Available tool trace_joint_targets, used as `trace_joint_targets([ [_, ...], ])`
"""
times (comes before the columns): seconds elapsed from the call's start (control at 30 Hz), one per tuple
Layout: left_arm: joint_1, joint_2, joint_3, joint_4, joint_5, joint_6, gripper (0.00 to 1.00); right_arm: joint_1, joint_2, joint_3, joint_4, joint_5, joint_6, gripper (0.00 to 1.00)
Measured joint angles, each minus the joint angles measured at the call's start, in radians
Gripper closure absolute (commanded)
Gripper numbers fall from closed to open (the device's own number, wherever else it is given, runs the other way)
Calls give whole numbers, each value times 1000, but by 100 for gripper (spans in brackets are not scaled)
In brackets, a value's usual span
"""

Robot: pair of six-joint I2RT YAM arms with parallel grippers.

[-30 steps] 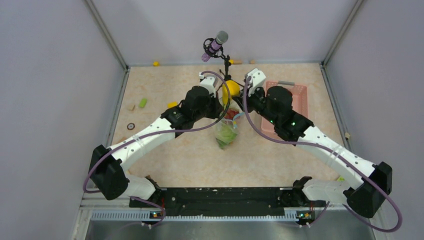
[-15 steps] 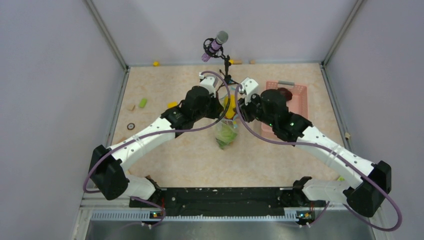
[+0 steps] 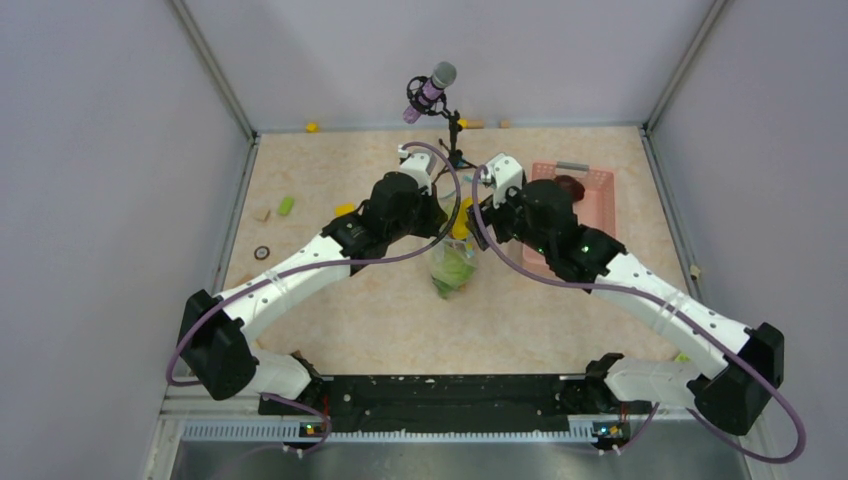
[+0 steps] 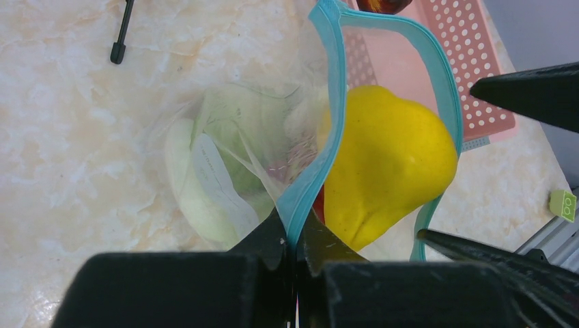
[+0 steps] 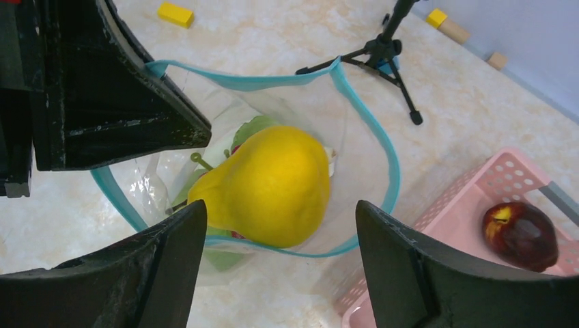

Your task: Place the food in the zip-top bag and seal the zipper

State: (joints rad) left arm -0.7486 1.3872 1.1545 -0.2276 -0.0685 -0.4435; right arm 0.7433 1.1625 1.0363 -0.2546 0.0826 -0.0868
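Note:
My left gripper (image 4: 295, 222) is shut on the light blue zipper (image 4: 334, 116) and holds one side of the clear zip-top bag (image 4: 232, 123) up, so its mouth stands open. A yellow pear-shaped fruit (image 5: 273, 184) lies inside the mouth, on top of green leaves and pale cabbage (image 4: 205, 178). My right gripper (image 5: 280, 208) hovers open just above the fruit and touches nothing. From the top view the bag (image 3: 452, 265) hangs between both wrists. A dark red fruit (image 5: 519, 236) lies in the pink basket.
The pink lattice basket (image 3: 600, 195) stands right of the bag, close to my right arm. A microphone on a black tripod (image 3: 432, 90) is behind the bag. Small blocks lie scattered, such as a green one (image 3: 286, 205) and a yellow one (image 5: 176, 14).
My right arm moved down over the bag with the yellow fruit, then its jaws opened and let the fruit go into the bag mouth. The left gripper kept its hold.

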Motion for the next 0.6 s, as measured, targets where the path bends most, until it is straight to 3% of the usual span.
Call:
trace_joint_targets([
  [0.23, 0, 0, -1, 0, 0, 0, 100, 0, -61, 0, 62, 105, 72, 12],
  [0.47, 0, -2, -3, 0, 0, 0, 100, -18, 0, 53, 23, 293, 196, 24],
  [0.6, 0, -2, -3, 0, 0, 0, 100, -37, 56, 67, -3, 322, 240, 32],
])
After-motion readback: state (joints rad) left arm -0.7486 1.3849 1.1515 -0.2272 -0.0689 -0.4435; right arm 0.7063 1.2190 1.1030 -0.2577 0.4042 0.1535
